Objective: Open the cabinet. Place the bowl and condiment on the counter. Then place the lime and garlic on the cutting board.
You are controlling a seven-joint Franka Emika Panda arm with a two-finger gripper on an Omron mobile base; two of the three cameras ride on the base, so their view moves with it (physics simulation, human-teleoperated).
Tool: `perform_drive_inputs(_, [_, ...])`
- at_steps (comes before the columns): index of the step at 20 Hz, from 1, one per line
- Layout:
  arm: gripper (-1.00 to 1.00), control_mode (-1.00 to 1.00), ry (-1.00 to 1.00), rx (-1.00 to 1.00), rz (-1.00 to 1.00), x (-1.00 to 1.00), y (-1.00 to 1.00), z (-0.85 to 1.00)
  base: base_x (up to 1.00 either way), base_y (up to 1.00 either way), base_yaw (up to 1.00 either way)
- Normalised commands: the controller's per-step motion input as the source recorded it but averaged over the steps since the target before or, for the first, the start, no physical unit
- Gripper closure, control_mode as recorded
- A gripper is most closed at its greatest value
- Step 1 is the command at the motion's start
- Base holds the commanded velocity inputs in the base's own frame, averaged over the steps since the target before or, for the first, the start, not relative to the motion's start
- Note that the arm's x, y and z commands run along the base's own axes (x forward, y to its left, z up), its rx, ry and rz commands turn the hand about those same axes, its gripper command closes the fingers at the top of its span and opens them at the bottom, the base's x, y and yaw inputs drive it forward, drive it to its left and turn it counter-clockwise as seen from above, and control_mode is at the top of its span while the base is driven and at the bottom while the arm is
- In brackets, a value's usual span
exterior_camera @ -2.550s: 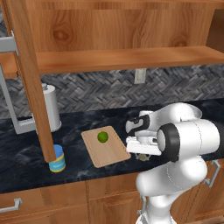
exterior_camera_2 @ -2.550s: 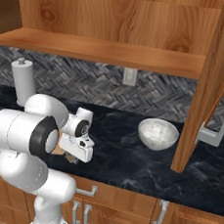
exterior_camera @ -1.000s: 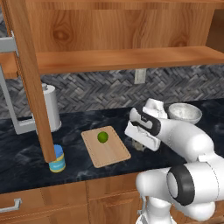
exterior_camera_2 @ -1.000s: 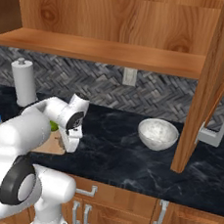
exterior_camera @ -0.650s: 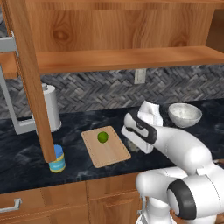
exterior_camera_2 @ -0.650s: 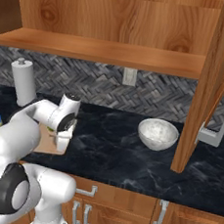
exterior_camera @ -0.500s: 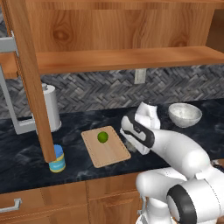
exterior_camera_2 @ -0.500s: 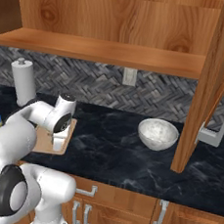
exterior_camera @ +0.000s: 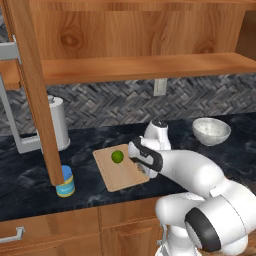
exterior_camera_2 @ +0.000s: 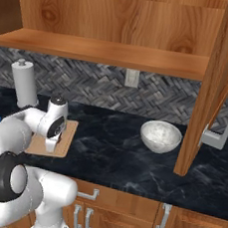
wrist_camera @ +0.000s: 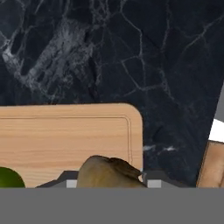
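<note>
Garlic [wrist_camera: 109, 171] pinched between fingers [wrist_camera: 148, 181], hovering over cutting board [wrist_camera: 65, 135] near right edge, lime [wrist_camera: 8, 178] already on board. Likely light, firm, papery skin, lumpy; grip across widest bulge. Bowl [exterior_camera_2: 160, 136] and condiment [exterior_camera: 65, 181] on counter [exterior_camera_2: 111, 156].

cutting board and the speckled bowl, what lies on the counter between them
In the right base view, only bare dark marbled counter lies between the light-wood cutting board and the round grey-white speckled bowl.
</note>
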Motion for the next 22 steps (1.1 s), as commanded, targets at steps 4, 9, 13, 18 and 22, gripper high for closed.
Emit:
perform_drive_inputs(4, [1.00, -1.00, 0.00, 0.00, -0.24, 0.57, 0.12, -0.19, 0.00, 0.00, 0.00])
perform_drive_inputs(9, [1.00, -1.00, 0.00, -0.01, -0.23, 0.14, 0.28, -0.07, 0.00, 0.00, 0.00])
perform_drive_inputs(13, [1.00, -1.00, 0.00, 0.00, -0.23, 0.03, 0.28, -0.02, 0.00, 0.00, 0.00])
perform_drive_inputs(18, [1.00, -1.00, 0.00, 0.00, -0.23, 0.23, 0.03, -0.23, 0.00, 0.00, 0.00])
perform_drive_inputs(22, [1.00, -1.00, 0.00, 0.00, -0.22, 0.24, 0.01, -0.28, 0.00, 0.00, 0.00])
